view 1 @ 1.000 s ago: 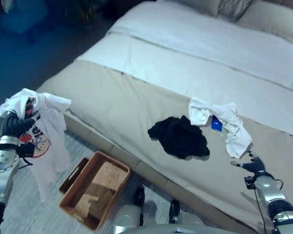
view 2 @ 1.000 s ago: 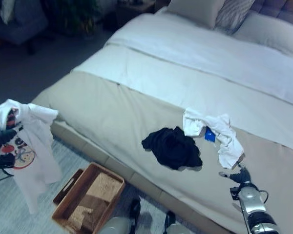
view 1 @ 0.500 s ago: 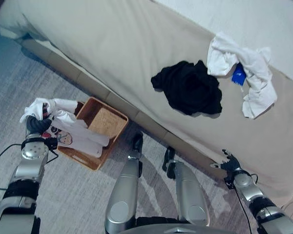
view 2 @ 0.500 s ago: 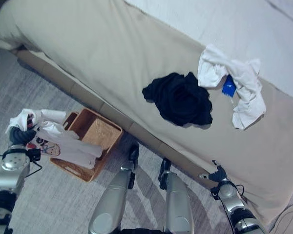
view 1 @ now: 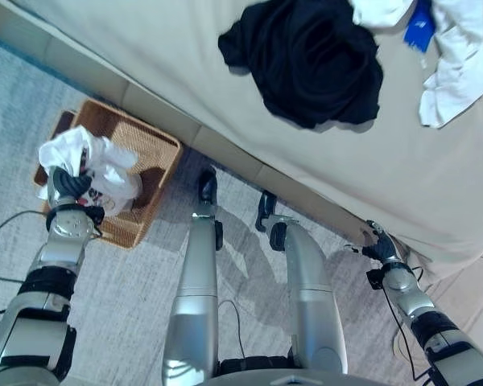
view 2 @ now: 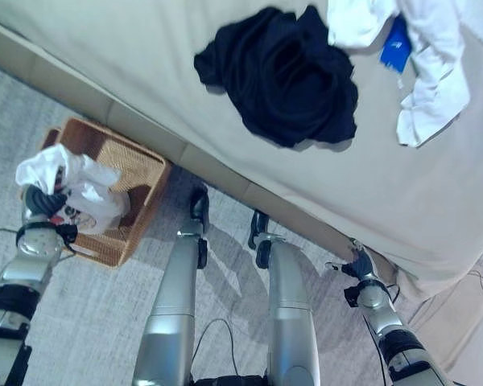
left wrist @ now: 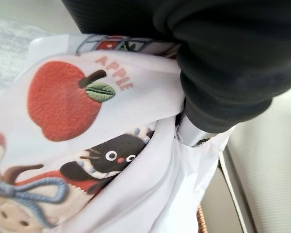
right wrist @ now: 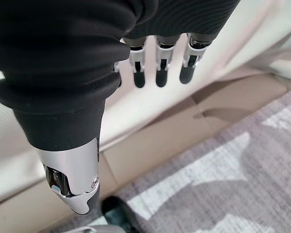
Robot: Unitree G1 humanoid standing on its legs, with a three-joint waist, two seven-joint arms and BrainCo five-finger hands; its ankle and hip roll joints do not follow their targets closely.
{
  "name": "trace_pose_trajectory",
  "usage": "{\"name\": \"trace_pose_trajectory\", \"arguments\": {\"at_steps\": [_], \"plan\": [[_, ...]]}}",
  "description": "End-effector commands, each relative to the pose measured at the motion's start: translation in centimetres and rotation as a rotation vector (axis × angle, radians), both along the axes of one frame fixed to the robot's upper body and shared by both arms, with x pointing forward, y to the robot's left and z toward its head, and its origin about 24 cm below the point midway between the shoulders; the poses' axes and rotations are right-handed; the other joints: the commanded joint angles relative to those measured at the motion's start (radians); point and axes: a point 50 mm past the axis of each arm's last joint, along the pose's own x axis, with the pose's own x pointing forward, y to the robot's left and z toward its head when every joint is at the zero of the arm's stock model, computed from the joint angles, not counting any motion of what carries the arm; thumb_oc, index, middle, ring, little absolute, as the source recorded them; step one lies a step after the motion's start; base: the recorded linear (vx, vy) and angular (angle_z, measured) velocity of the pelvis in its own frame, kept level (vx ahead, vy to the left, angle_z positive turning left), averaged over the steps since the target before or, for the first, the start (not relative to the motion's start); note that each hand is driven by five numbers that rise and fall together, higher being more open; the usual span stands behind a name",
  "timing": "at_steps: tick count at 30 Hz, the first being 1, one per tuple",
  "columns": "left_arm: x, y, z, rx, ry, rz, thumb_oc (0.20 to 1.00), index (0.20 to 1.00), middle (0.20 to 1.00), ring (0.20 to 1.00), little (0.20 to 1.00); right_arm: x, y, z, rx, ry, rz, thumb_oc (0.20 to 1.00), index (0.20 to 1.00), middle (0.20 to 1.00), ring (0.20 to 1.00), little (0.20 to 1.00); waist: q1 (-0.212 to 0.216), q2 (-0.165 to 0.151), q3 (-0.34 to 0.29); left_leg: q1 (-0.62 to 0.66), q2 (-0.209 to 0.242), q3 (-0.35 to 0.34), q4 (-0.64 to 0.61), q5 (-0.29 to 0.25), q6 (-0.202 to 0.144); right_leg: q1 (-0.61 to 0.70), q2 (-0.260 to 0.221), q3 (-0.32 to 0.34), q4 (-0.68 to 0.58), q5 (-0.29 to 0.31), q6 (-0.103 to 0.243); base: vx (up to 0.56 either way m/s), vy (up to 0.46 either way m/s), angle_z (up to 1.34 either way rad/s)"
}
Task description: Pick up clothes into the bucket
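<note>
Holding: left hand (view 1: 67,183) clenched on white printed T-shirt (view 1: 105,169) over brown woven basket (view 1: 153,153), 9 o'clock
Right hand (view 1: 376,243): fingers relaxed, 4 o'clock

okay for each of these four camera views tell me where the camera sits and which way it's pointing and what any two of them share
Left eye view: on the head, facing down at the basket, bed edge and black garment; both arms show.
Right eye view: beside it, same scene slightly shifted.
Left wrist view: on the left wrist, facing along the left hand into the printed white shirt.
Right wrist view: on the right wrist, facing past the open right hand at the bed base and rug.
Shared: the shirt and left hand show in eye views and left wrist view.
</note>
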Motion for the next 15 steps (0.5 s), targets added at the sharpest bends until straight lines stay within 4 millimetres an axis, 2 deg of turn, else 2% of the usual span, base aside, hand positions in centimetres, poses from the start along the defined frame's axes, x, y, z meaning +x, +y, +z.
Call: {"name": "trace_pose_trajectory", "arguments": {"at_steps": [1,2,3,4,7,9,11,12,15], "plan": [[-1.1,2.2,1.2,0.068,-0.024,0.092,0.2,0.2,0.2,0.2,0.2,-1.4,0.0,-0.8,0.025,-0.013,-0.035,1.0,1.0,1.0,1.0,1.0,-0.018,-0.027,-0.025,-0.003,-0.035,0.004,0.144,-0.137,0.064,0.021,-0.03,0.074,-0.117,0.122,0.08,0.02,0.05,0.01],[-1.0,2.2,1.4,0.066,-0.027,0.098,0.2,0.2,0.2,0.2,0.2,-1.5,0.1,-1.0,0.031,-0.009,-0.038,1.0,1.0,1.0,1.0,1.0,-0.021,-0.028,-0.025,-0.017,-0.035,0.006,0.149,-0.141,0.064,0.009,-0.032,0.074,-0.116,0.121,0.082,0.02,0.032,-0.02],[-0.8,2.2,1.6,0.068,-0.033,0.101,0.25,0.25,0.25,0.25,0.25,-1.5,0.4,-1.0,0.036,-0.012,-0.036,1.0,1.0,1.0,1.0,1.0,-0.024,-0.031,-0.025,-0.027,-0.036,0.005,0.153,-0.143,0.065,-0.003,-0.033,0.074,-0.11,0.122,0.083,0.0,0.0,0.0],[-0.7,2.5,1.6,0.074,-0.019,0.114,1.0,1.0,1.0,1.0,1.0,-1.4,0.5,-1.1,0.04,-0.014,-0.036,1.0,1.0,1.0,1.0,1.0,-0.028,-0.034,-0.025,-0.037,-0.037,0.007,0.159,-0.144,0.066,-0.01,-0.034,0.075,-0.107,0.121,0.083,0.01,0.033,-0.04],[-0.5,2.6,1.7,0.106,0.011,0.132,1.0,1.0,1.0,1.0,1.0,-1.4,1.1,-1.4,0.053,-0.008,-0.031,1.0,1.0,1.0,1.0,1.0,-0.033,-0.041,-0.025,-0.052,-0.035,0.012,0.167,-0.15,0.068,-0.025,-0.036,0.076,-0.113,0.128,0.087,0.01,0.027,-0.01],[-0.8,3.3,0.4,0.079,0.079,0.182,1.0,1.0,1.0,1.0,1.0,-1.4,1.5,-1.6,0.063,-0.001,-0.024,1.0,1.0,1.0,1.0,1.0,-0.037,-0.045,-0.025,-0.045,-0.033,0.013,0.162,-0.15,0.068,-0.019,-0.035,0.08,-0.129,0.135,0.089,0.0,0.0,0.0],[-0.8,3.3,0.4,0.079,0.079,0.182,1.0,1.0,1.0,1.0,1.0,-1.4,1.5,-1.6,0.063,-0.001,-0.024,1.0,1.0,1.0,1.0,1.0,-0.037,-0.045,-0.025,-0.044,-0.033,0.013,0.161,-0.15,0.068,-0.018,-0.035,0.081,-0.129,0.135,0.089,0.0,0.0,0.0],[-0.9,3.4,-0.5,0.027,0.105,0.203,1.0,1.0,1.0,1.0,1.0,-1.3,1.7,-1.6,0.077,-0.006,-0.028,1.0,1.0,1.0,1.0,1.0,-0.041,-0.046,-0.025,-0.036,-0.032,0.02,0.155,-0.149,0.068,-0.011,-0.035,0.082,-0.141,0.14,0.09,0.0,0.0,0.0],[-1.0,2.6,-1.3,-0.061,0.061,0.196,1.0,1.0,1.0,1.0,1.0,-0.7,2.0,-0.8,0.11,-0.058,-0.038,1.0,1.0,1.0,1.0,1.0,-0.041,-0.041,-0.025,-0.012,-0.033,0.027,0.134,-0.147,0.069,0.007,-0.032,0.086,-0.165,0.149,0.093,0.0,0.03,-0.03]]}}
